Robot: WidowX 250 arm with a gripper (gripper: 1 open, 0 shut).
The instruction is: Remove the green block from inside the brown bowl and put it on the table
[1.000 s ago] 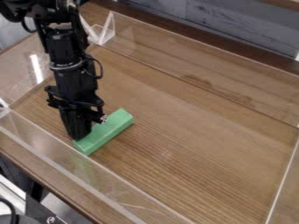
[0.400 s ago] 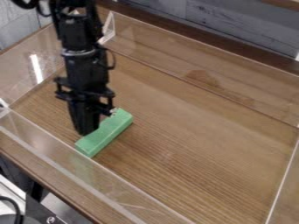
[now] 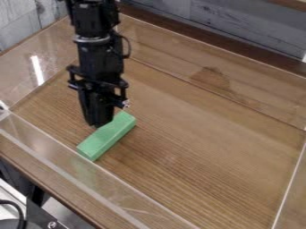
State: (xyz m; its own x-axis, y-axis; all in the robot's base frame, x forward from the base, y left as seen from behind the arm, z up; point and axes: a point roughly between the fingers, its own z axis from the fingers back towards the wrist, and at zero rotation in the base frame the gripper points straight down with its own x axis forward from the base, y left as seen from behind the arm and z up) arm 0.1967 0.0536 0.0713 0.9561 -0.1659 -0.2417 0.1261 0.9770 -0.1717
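Observation:
The green block [image 3: 106,136] lies flat on the table [image 3: 209,134], near the front left, with its long side running diagonally. My black gripper [image 3: 100,120] points down just above the block's far end and is clear of it. Its jaws stand slightly apart, open, with nothing between them. The brown bowl is out of view.
Low clear acrylic walls ring the tabletop: a front wall [image 3: 84,174] close to the block, a right wall [image 3: 291,183] and a back wall [image 3: 180,49]. A small clear bracket [image 3: 36,67] stands by the left wall.
The gripper has let go of the green block, risen off it and shifted up and right in the picture. The block stays where it lay on the table.

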